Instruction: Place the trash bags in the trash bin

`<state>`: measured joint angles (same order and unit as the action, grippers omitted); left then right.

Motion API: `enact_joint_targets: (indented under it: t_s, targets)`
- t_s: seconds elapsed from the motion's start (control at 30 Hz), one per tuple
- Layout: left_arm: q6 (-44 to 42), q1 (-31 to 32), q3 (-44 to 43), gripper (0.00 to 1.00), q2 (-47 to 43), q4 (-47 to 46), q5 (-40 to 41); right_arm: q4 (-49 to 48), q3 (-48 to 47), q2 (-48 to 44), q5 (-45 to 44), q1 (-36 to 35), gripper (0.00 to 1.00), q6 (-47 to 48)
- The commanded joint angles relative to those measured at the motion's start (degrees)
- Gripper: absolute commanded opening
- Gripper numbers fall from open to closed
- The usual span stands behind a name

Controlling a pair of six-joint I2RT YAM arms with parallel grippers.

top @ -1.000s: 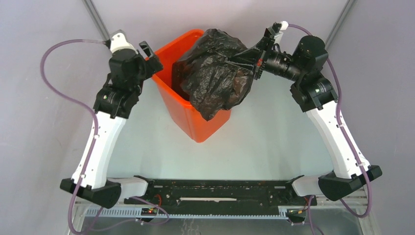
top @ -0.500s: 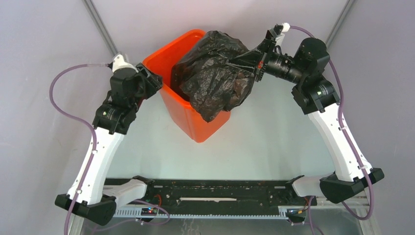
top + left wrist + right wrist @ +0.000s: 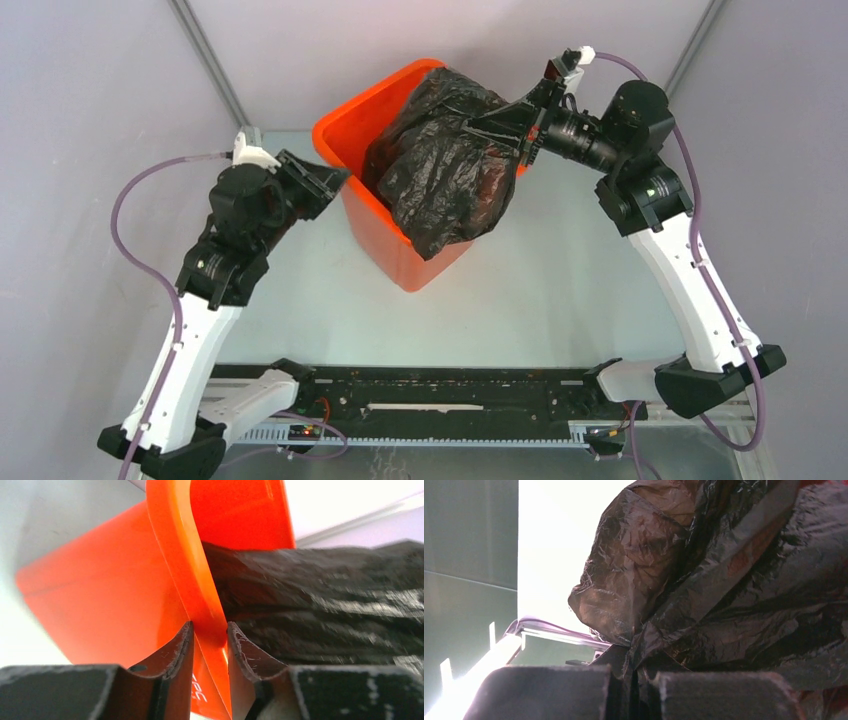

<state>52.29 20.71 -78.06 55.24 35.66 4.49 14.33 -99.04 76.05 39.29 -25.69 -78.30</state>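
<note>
The orange trash bin (image 3: pixel 402 258) stands at the back middle of the table. A crinkled black trash bag (image 3: pixel 450 165) bulges out of it and hangs over its right rim. My right gripper (image 3: pixel 482 124) is shut on a fold of the bag at its upper right; in the right wrist view the bag (image 3: pixel 724 570) fills the right part of the frame and pinched plastic runs down between the fingers (image 3: pixel 634 666). My left gripper (image 3: pixel 338 181) is at the bin's left rim. In the left wrist view its fingers (image 3: pixel 209 630) clamp the bin's orange wall (image 3: pixel 115 580), one outside, one inside against the bag (image 3: pixel 325 590).
Slanted metal frame posts rise at the back left (image 3: pixel 205 50) and back right (image 3: pixel 700 40). A black rail (image 3: pixel 450 392) runs along the near edge between the arm bases. Purple cables loop beside each arm. The pale tabletop (image 3: pixel 560 290) lies in front of the bin.
My left gripper swung in toward the bin and closed on its left rim. The bin shifted a little to the right. The right gripper kept its hold on the bag.
</note>
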Motion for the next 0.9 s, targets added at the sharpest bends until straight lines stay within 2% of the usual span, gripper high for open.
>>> enact_joint_targets:
  t_s: [0.0, 0.1, 0.37, 0.5, 0.63, 0.73, 0.87]
  targets:
    - [7.66, 4.15, 2.89, 0.05, -3.44, -2.18, -8.68, -4.0, -0.48, -2.32, -0.99, -0.5, 0.0, 1.33]
    - [12.25, 5.22, 4.95, 0.0, -5.53, -4.72, -8.88, -3.78, -0.21, -2.1, -1.27, -0.58, 0.0, 1.43]
    - [25.06, 6.64, 9.43, 0.0, -9.69, -8.58, -6.58, -3.61, 0.34, -1.29, -1.84, -1.43, 0.0, 1.22]
    - [27.83, 9.08, 13.03, 0.01, -11.06, -10.42, -5.49, -3.42, 0.39, -0.64, -2.37, -2.48, 0.0, 1.24]
    - [24.66, 10.58, 13.32, 0.29, -12.02, -8.15, -4.92, -3.83, -0.15, 0.31, -2.03, -3.02, 0.0, 1.28]
    - [17.73, 10.57, 11.43, 0.52, -13.26, -4.36, -4.63, -3.43, -0.28, 0.41, -2.27, -3.04, 0.0, 1.99]
    - [10.07, 10.58, 9.43, 0.74, -16.27, 2.84, -1.22, -0.57, -1.85, 1.48, -2.11, -2.88, 0.0, 3.81]
